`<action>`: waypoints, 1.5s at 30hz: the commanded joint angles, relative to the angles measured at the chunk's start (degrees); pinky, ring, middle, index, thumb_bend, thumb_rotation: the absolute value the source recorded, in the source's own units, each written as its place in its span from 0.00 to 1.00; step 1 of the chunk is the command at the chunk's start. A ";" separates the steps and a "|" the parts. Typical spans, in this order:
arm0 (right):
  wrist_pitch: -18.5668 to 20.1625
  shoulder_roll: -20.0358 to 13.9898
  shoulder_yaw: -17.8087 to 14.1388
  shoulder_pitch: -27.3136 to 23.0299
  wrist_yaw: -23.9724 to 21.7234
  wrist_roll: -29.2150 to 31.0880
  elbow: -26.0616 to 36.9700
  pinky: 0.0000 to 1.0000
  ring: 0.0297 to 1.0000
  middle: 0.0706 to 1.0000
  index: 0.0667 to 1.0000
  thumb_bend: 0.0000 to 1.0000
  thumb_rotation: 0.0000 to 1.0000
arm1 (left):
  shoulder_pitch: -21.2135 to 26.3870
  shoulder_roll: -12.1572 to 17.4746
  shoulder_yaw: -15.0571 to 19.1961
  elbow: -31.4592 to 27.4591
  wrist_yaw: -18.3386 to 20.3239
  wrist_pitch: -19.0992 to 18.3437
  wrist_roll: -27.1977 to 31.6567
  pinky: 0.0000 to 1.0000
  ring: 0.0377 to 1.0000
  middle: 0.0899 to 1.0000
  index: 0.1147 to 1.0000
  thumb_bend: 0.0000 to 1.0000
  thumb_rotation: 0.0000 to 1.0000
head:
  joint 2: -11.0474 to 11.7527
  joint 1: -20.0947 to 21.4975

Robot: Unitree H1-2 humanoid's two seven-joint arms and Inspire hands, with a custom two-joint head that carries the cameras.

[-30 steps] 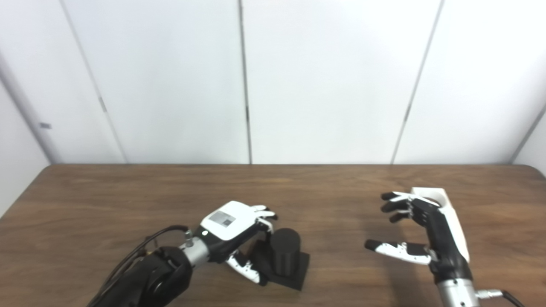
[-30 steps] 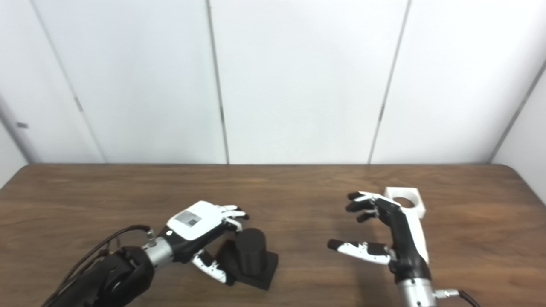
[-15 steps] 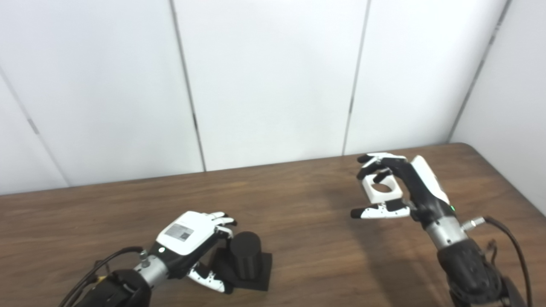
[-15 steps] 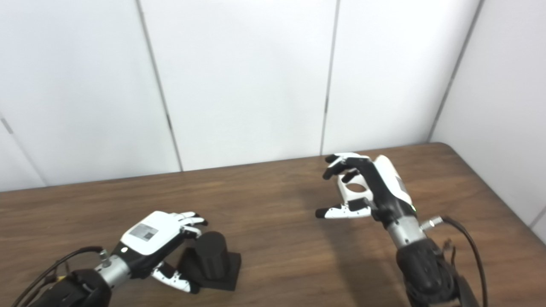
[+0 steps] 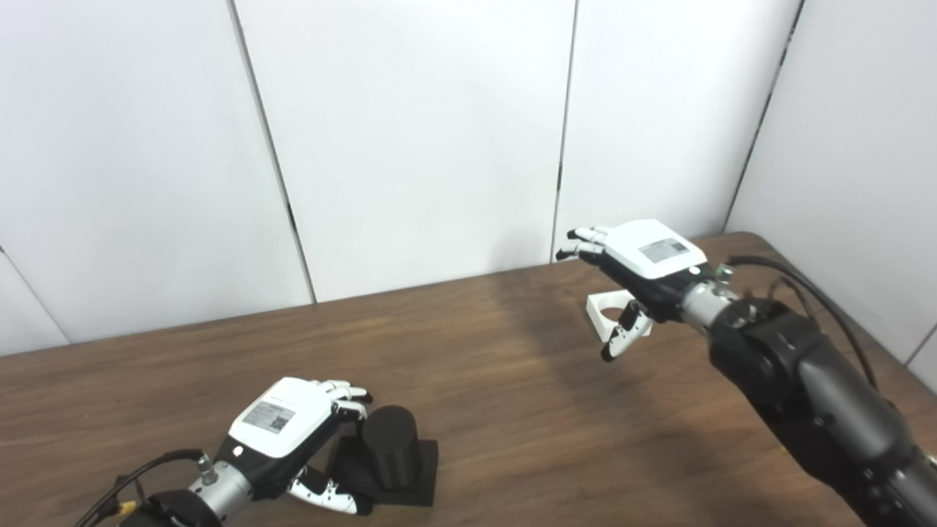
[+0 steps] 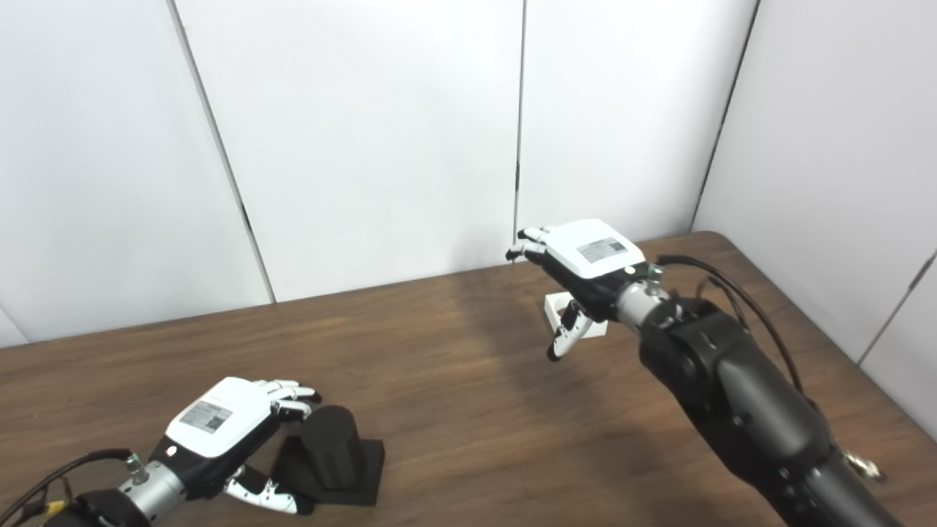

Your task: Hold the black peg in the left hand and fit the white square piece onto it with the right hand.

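Observation:
The black peg (image 5: pixel 390 439) is a short cylinder standing upright on a square black base, on the wooden table at the near left. My left hand (image 5: pixel 282 424) is cupped beside it, fingers by the cylinder's top and thumb along the base's front; a firm hold does not show. The white square piece (image 5: pixel 594 311), with a round hole, lies flat on the table at the far right. My right hand (image 5: pixel 644 256) hovers just above it, palm down, fingers spread, thumb hanging in front of the piece. It holds nothing.
The brown wooden table (image 5: pixel 512 410) has its far edge against white wall panels (image 5: pixel 410 132), and its right edge (image 6: pixel 827 344) runs near a side wall. My dark right forearm (image 5: pixel 805 380) stretches over the table's right part.
The camera has swung to the right, shifting the whole picture. My right hand has turned palm down and moved from beside the white piece to over it. My left hand stays by the peg.

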State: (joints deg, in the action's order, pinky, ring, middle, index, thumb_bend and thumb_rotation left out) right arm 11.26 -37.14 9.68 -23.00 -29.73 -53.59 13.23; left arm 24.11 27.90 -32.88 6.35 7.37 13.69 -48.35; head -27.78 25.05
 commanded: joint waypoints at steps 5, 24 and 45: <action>-0.17 -2.48 1.34 -7.77 -1.41 -4.51 -5.79 0.92 0.96 0.96 0.85 0.93 0.17 | -3.58 2.90 -1.41 3.45 1.96 3.03 -2.48 0.75 0.84 0.81 0.42 0.52 0.06 | 0.31 1.15; 0.46 -2.60 4.16 -14.08 -4.31 -1.45 -22.19 0.92 0.95 0.96 0.86 0.97 0.20 | -4.04 3.18 -0.62 4.28 1.10 3.90 -2.35 0.77 0.84 0.81 0.42 0.52 0.06 | 0.20 1.07; 1.02 -2.33 9.06 -16.55 -4.68 -1.94 -30.44 0.89 0.94 0.93 0.85 0.97 0.26 | -4.81 3.55 -0.27 2.73 1.56 3.66 -1.90 0.76 0.84 0.81 0.42 0.52 0.06 | -0.57 1.18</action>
State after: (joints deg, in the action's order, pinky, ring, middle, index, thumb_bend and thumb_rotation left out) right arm 11.55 -38.20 19.16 -35.86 -36.14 -54.75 -17.72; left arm 22.50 28.66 -31.24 7.46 4.59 16.76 -47.07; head -28.30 26.19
